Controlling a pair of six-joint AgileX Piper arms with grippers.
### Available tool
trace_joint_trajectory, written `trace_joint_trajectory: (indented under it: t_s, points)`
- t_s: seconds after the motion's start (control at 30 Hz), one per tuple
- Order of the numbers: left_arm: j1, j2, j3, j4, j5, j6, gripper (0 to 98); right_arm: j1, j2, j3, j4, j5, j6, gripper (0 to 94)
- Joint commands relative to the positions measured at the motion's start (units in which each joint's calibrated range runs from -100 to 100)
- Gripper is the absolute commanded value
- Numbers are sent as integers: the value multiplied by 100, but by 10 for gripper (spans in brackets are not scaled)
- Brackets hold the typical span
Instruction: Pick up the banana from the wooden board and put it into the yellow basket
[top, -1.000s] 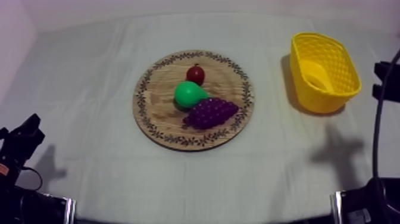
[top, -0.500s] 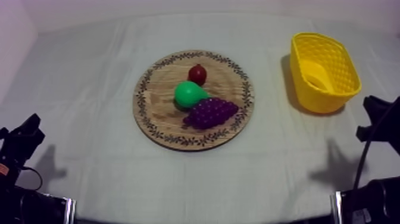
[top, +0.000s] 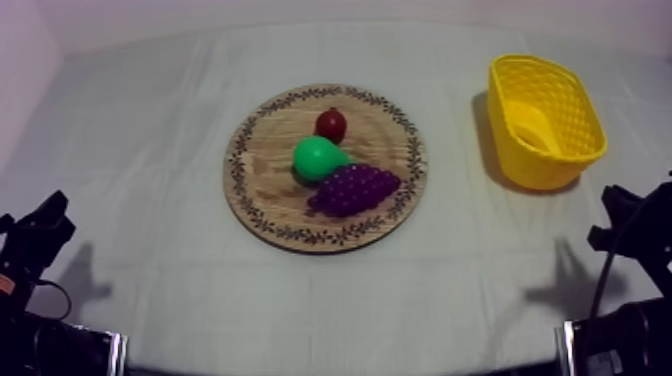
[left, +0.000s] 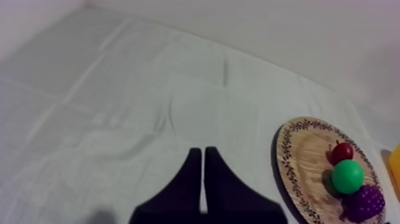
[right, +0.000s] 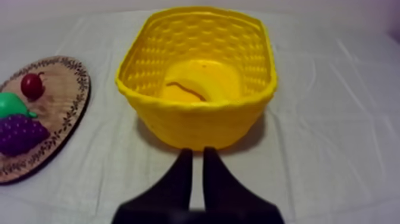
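The banana (right: 199, 83) lies inside the yellow basket (right: 196, 122) at the far right, so we judge the placing done, with only parking left. Our right gripper (right: 197, 152), fingers pressed together on nothing, sits just on the near side of the basket; we should draw it toward us without brushing the wall. Our left gripper (left: 199, 152), likewise closed and empty, rests near left, well apart from the wooden board (top: 270, 190), and need not move
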Motion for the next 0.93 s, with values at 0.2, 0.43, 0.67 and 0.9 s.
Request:
trace_joint_trajectory:
  t_s: [0.2,0.43,0.67,0.9]
  points:
    - [-1,-3,3,-1,-2,2,1,-33,-3,-38,162,249,-771,7]
    - [-1,-3,3,-1,-2,2,1,-35,-4,57,169,-110,7,5]
    - [-1,-3,3,-1,-2,2,1,-42,-4,110,165,-367,1000,5]
    - [-1,-3,3,-1,-2,2,1,-43,-4,114,165,-388,909,5]
